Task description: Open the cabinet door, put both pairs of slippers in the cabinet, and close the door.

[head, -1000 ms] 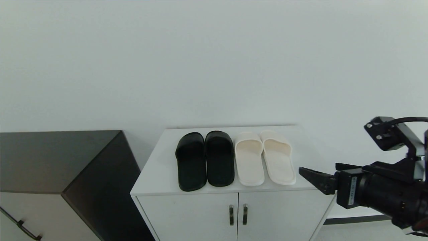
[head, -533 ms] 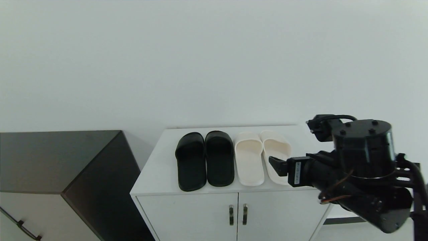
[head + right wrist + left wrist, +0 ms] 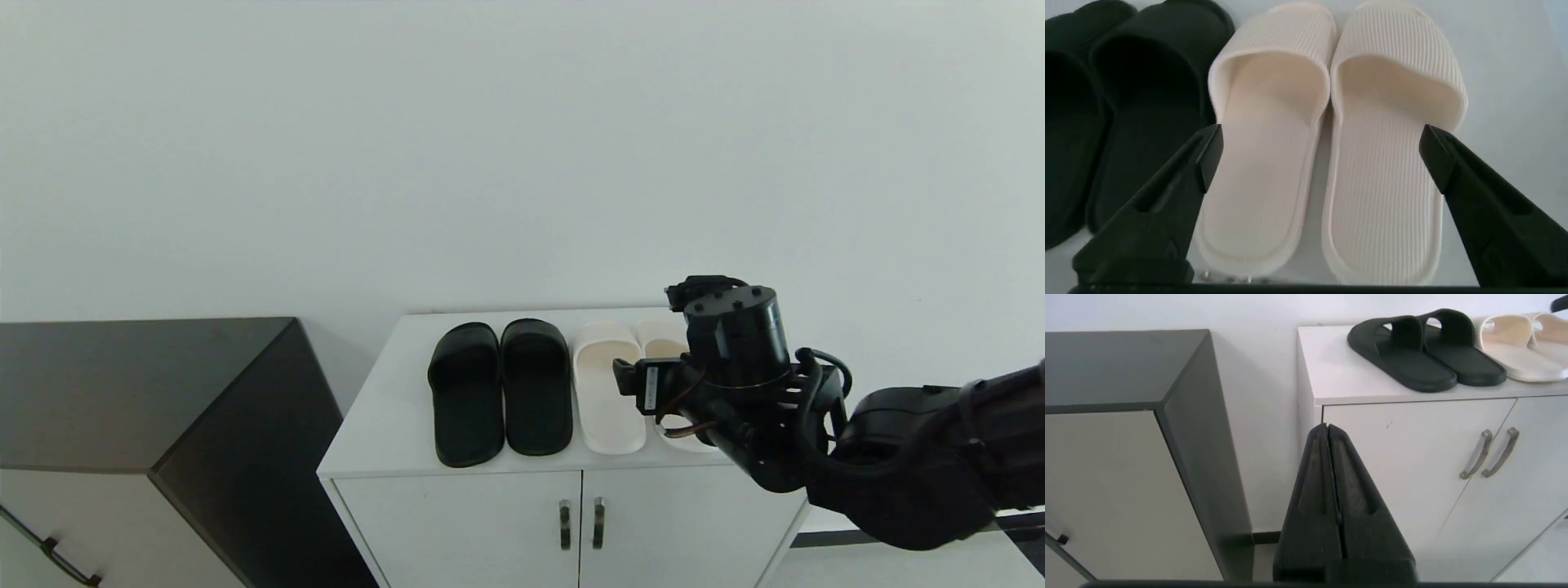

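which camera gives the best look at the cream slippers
The right wrist view: both cream slippers show close and nearly whole, from above. In the head view the right arm hides much of one; the left wrist view cuts them off.

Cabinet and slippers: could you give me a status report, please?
Right end effector open over cream slippers. Left end effector shut, facing cabinet. Both doors shut.

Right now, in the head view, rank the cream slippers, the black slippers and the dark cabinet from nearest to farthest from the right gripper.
1. Cream slippers, directly in front of the right gripper.
2. Black slippers, beside them, leftward.
3. Dark cabinet, far left.
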Motion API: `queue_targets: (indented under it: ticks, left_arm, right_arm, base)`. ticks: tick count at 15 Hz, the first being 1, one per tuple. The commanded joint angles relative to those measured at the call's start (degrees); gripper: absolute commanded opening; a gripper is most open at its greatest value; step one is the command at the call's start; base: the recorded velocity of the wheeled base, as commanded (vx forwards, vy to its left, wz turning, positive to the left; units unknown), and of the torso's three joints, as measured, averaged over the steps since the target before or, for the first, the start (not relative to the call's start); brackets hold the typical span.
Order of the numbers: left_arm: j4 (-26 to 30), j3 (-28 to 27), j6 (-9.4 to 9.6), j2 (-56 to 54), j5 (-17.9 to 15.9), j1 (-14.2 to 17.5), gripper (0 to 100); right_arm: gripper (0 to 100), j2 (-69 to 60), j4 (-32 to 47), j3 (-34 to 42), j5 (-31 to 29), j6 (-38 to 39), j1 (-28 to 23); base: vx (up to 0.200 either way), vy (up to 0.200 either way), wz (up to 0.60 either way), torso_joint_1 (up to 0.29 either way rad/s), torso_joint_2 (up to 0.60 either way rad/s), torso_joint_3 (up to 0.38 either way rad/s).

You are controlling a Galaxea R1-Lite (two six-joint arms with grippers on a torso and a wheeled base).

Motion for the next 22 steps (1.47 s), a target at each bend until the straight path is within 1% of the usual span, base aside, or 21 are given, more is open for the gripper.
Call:
queue_targets:
  ticks: [1, 5, 7, 15, 17, 21, 22]
  left_arm:
    - [0.0, 0.0, -0.01, 0.1, 0.0, 0.0, 0]
    - [0.0, 0.0, -0.01, 0.1, 0.0, 0.0, 0]
    - [0.0, 0.0, -0.01, 0.1, 0.0, 0.0, 0]
    - [0.0, 0.0, -0.01, 0.1, 0.0, 0.0, 0]
    - [0.0, 0.0, -0.01, 0.1, 0.0, 0.0, 0]
    - [0.0, 0.0, -0.01, 0.1, 0.0, 0.0, 0]
    - [0.0, 0.0, -0.01, 0.1, 0.0, 0.0, 0]
  right_arm:
    - [100, 5.3, -3.1, -1.5, -0.4, -2.0, -1.9]
    - [100, 9.3, -3.9, -5.3, -0.4, -3.0, -3.0]
    - [100, 12.2, -4.0, -8.5, -1.7, -2.7, -3.1]
    - [100, 16.1, -4.9, -12.0, -1.1, -2.7, -5.6]
    - [100, 17.1, -6.5, -12.4, -0.1, -3.1, -5.7]
    - [100, 18.6, -6.8, -14.4, -0.1, -4.4, -5.9]
    - [0, 19.0, -7.5, -14.5, -0.1, -5.0, -6.4]
  base:
    - [0.000, 0.000, 0.00, 0.000, 0.00, 0.000]
    - [0.000, 0.000, 0.00, 0.000, 0.00, 0.000]
    - [0.000, 0.000, 0.00, 0.000, 0.00, 0.000]
    - [0.000, 0.000, 0.00, 0.000, 0.00, 0.000]
    - [0.000, 0.000, 0.00, 0.000, 0.00, 0.000]
    - [0.000, 0.000, 0.00, 0.000, 0.00, 0.000]
    - [0.000, 0.000, 0.00, 0.000, 0.00, 0.000]
